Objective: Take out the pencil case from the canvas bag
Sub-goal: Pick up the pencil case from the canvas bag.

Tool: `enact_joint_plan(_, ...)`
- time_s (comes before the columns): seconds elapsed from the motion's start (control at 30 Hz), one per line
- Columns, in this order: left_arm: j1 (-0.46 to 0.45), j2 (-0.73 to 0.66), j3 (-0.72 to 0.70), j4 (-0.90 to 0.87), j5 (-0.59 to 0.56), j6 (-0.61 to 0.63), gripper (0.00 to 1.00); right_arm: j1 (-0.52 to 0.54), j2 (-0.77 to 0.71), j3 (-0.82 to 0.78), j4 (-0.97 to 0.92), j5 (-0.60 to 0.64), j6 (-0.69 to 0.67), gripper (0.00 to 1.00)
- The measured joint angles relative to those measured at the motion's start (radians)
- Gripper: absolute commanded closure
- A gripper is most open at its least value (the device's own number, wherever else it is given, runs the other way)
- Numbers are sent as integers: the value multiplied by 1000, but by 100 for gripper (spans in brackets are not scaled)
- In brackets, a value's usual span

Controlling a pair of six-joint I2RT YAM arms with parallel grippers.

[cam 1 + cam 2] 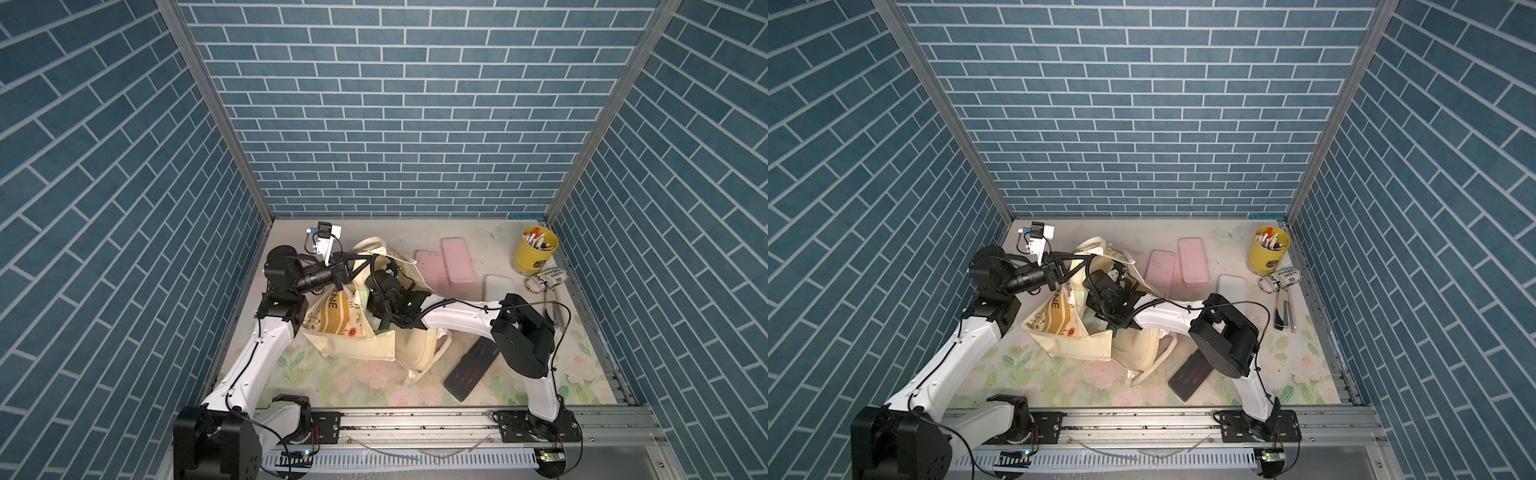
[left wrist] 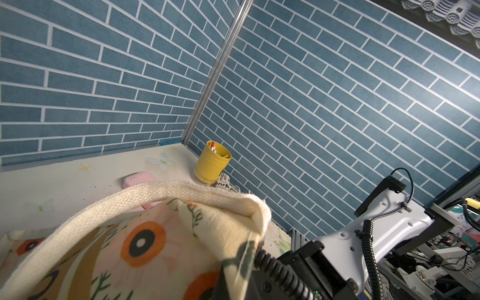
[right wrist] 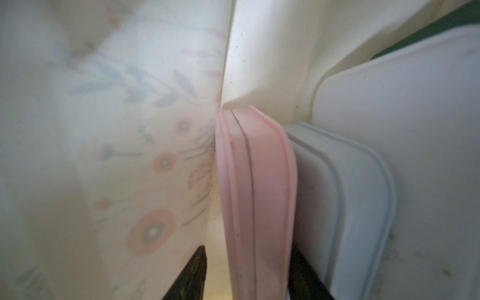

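Pinching the cream handle of the canvas bag with the left claw, shut tight on the cloth, and holding the bag's mouth up. Leaving the rest of the bag crumpled on the flowery table, toward the left side.

Reaching deep into the bag with the right arm; hiding the right claw under the cloth in the top views. Showing only in the right wrist view: standing open inside the bag, with one black finger on each side of a pink pencil case. Pressing close against the case on one side, leaving a small gap on the other. Sitting right between the fingers, thin edge facing the camera, with a pale blue case pressed against it.

Lying outside the bag, farther back on the table: two more pink cases, a white case and a yellow pen pot.
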Motion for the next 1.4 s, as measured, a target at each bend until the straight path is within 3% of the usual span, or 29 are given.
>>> enact_joint_plan(0.47,-8,15,-4,55,8,-23,100,-25,2,-40,96,-50,-2,64)
enact_joint_plan(0.8,-8,15,-31,111,22,-35,100,-33,17,-42,135,-90,-7,51)
enact_joint_plan(1.03,-9,35,-43,130,18,-64,100,-55,69,-35,232,-150,45,53)
enact_joint_plan(1.3,-29,50,-51,183,29,-111,100,-61,93,-29,273,-165,67,64)
enact_joint_plan(1.4,-31,64,-51,208,34,-127,100,-64,96,-29,277,-168,68,61)
